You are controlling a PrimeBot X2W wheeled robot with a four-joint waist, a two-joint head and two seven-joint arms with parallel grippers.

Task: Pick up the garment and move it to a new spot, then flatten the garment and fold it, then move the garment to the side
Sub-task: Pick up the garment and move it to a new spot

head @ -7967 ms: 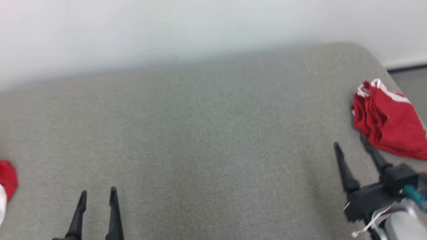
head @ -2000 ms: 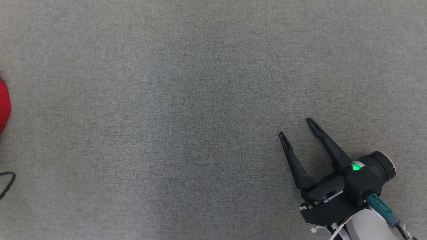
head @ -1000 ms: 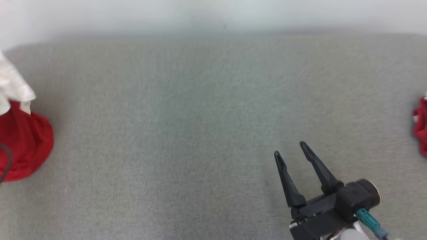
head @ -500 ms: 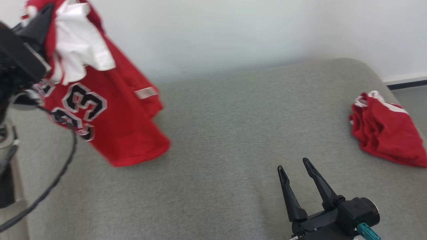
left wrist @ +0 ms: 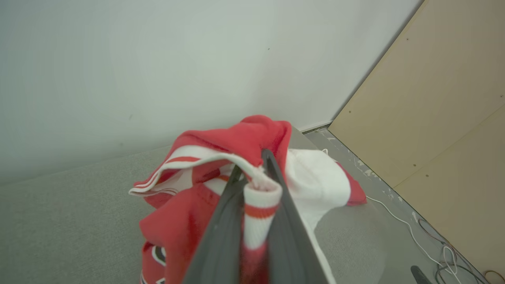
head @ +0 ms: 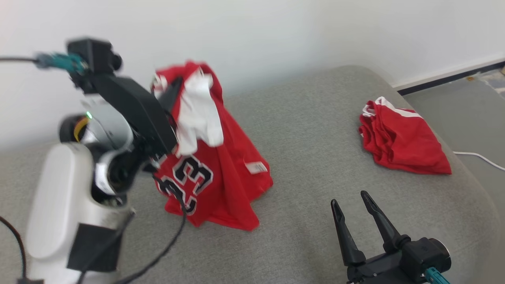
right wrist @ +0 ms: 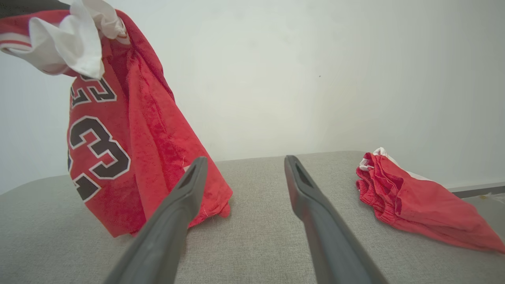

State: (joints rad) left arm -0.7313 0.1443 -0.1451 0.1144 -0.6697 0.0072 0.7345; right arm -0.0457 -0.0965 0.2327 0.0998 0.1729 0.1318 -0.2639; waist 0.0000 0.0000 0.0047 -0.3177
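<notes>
While the grey cushion [head: 315,118] spreads under everything, I see the red jersey [head: 213,177] hanging over its left part, hem down at the fabric, its white trim pinched tight between my left gripper's [left wrist: 252,163] fingers. Crumpled red shorts [head: 402,138] lie near the right edge. My right gripper [head: 349,198] hovers empty, fingers spread apart

Eight seconds ago our left gripper [left wrist: 252,167] sat low and empty. Now it is raised, fingers clamped on the striped white trim of a red basketball jersey [head: 221,177] numbered 23. The jersey hangs beneath the gripper, its hem touching the grey fabric cushion [head: 315,130]. Our head camera has swung too.
</notes>
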